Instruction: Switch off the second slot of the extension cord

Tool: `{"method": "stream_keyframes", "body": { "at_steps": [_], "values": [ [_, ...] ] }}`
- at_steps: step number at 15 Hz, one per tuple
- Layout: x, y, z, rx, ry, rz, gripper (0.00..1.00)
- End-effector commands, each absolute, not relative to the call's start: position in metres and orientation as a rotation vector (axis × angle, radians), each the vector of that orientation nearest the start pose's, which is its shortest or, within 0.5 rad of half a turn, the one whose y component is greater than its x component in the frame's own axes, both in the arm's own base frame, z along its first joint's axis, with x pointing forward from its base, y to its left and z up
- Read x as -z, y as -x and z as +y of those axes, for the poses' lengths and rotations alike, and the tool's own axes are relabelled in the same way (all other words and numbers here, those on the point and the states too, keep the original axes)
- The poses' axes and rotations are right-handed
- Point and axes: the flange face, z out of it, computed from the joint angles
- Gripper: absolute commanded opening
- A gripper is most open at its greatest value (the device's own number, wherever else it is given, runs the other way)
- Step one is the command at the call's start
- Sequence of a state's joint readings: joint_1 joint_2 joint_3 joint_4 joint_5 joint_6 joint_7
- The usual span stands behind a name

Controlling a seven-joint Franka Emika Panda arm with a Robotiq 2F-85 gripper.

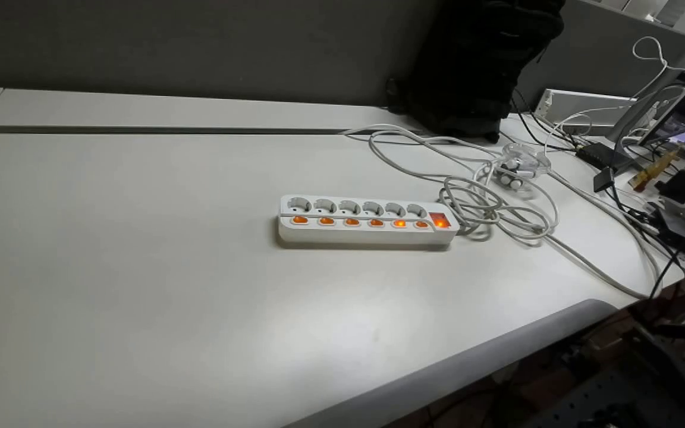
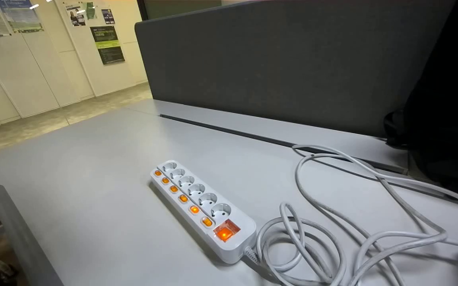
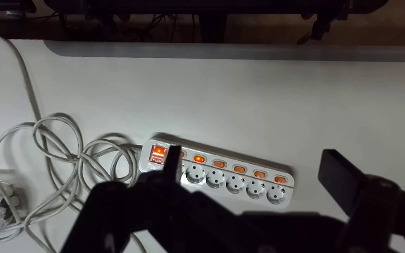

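Note:
The white extension cord (image 1: 366, 236) lies flat on the table, with a row of round sockets and orange switches; it also shows in an exterior view (image 2: 246, 227) and in the wrist view (image 3: 229, 169). Its large orange main switch (image 3: 158, 154) at the cable end is lit. The second small switch from that end (image 3: 199, 159) glows, also in both exterior views (image 1: 399, 224) (image 2: 195, 209); the other small switches look unlit. My gripper (image 3: 250, 160) is open and empty above the strip. Its left finger hides part of the switch and socket nearest the main switch. Neither exterior view shows the gripper.
Loose white and grey cables (image 1: 479, 205) lie coiled beside the strip's cable end, with a clear plastic bundle (image 1: 524, 160). A black backpack (image 1: 479, 65) stands at the dark partition (image 1: 200, 47). The table's grey front edge (image 3: 188, 51) shows in the wrist view.

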State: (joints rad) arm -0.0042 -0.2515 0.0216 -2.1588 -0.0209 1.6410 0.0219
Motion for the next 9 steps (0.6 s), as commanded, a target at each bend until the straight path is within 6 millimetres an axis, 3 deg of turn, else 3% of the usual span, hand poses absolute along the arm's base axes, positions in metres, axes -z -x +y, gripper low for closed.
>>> {"method": "stream_keyframes", "body": {
  "at_steps": [1,5,9],
  "values": [
    [-0.485,-0.448,0.006,-0.422,3.144,0.003,1.0],
    [-0.475,-0.452,0.003,-0.428,3.148,0.017,1.0],
    [-0.437,-0.472,-0.012,-0.348,3.158,0.053,1.0]
  ]
}}
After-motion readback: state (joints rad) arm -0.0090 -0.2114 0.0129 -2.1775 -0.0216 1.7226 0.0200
